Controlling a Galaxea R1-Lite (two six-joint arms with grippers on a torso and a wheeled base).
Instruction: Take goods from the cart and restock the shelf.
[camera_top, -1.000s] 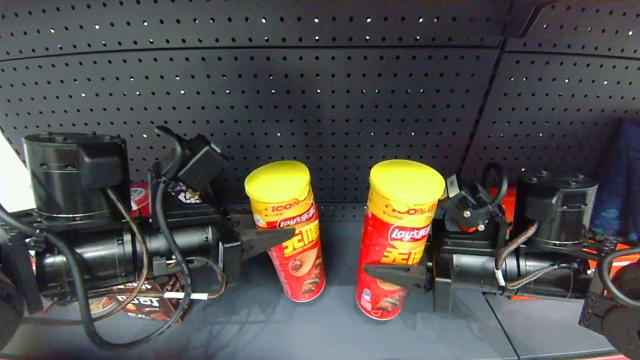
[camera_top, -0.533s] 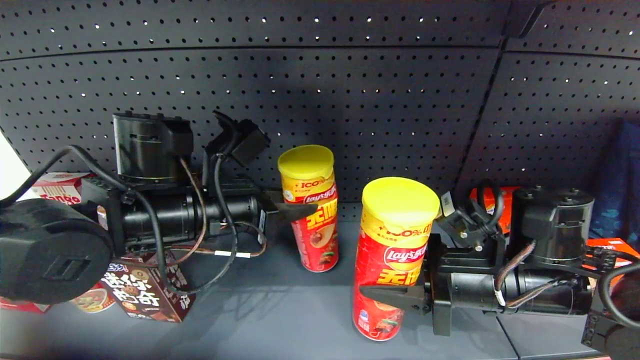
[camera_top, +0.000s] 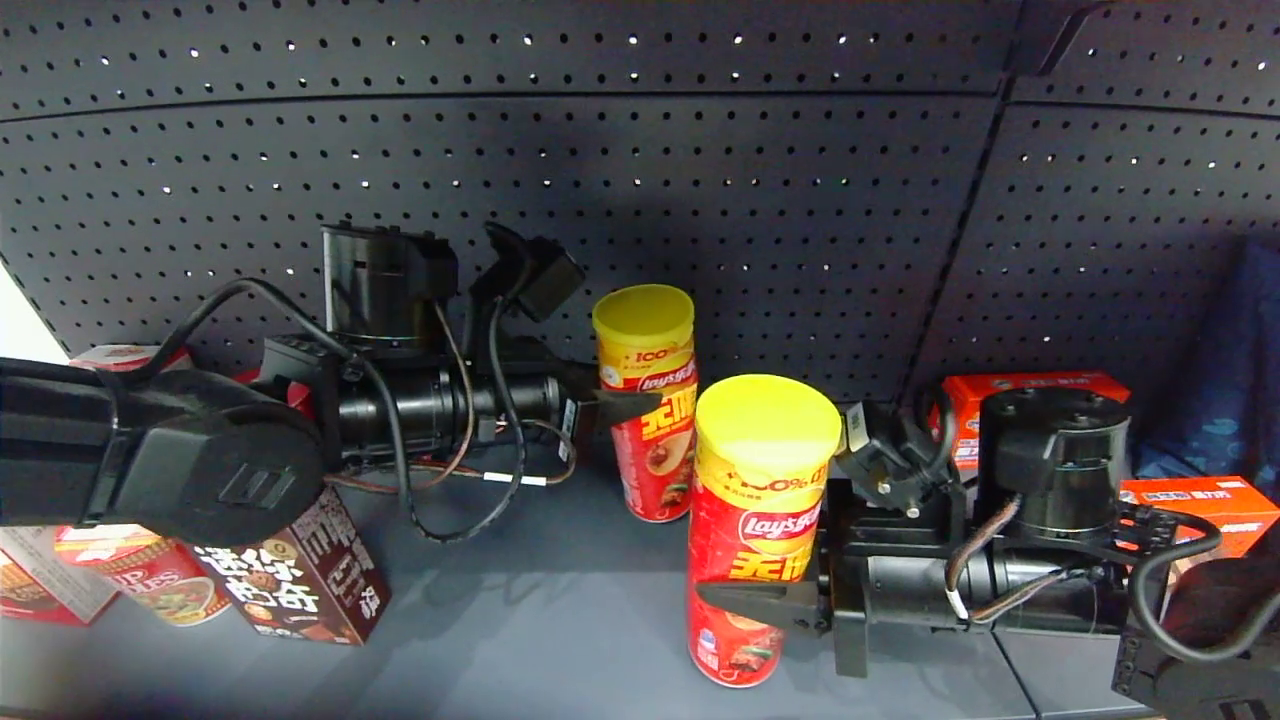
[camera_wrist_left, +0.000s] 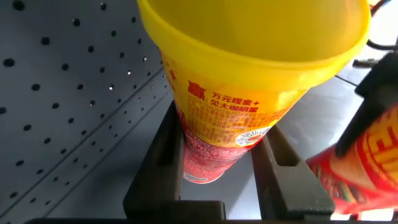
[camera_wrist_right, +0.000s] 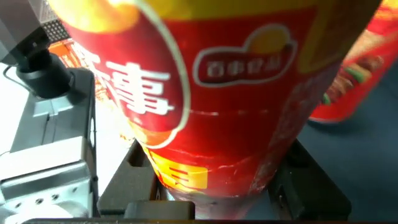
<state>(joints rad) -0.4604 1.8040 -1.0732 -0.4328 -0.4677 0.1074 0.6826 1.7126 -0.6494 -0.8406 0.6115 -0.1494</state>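
Head view gives me two red chip cans with yellow lids over the dark shelf, each one caught in a pincer. The left pincer comes in from the left and is pinched on the rear can at about mid-height; this can stands near the perforated back panel, leaning slightly. From the left wrist view I see the left pincer with one dark finger on either side of the rear can, both pressed against its wall.

The right pincer comes in from the right and grips the front can low on its body. The front can sits nearer the shelf's front edge, just beside and partly in front of the rear one, also a little tilted. In the right wrist view the right pincer clamps the front can from both sides, with the rear can beyond it. I cannot tell whether either base rests on the shelf.

A brown box stands upright at the left under the left arm, beside a noodle cup. Two orange boxes sit at the right behind the right arm.
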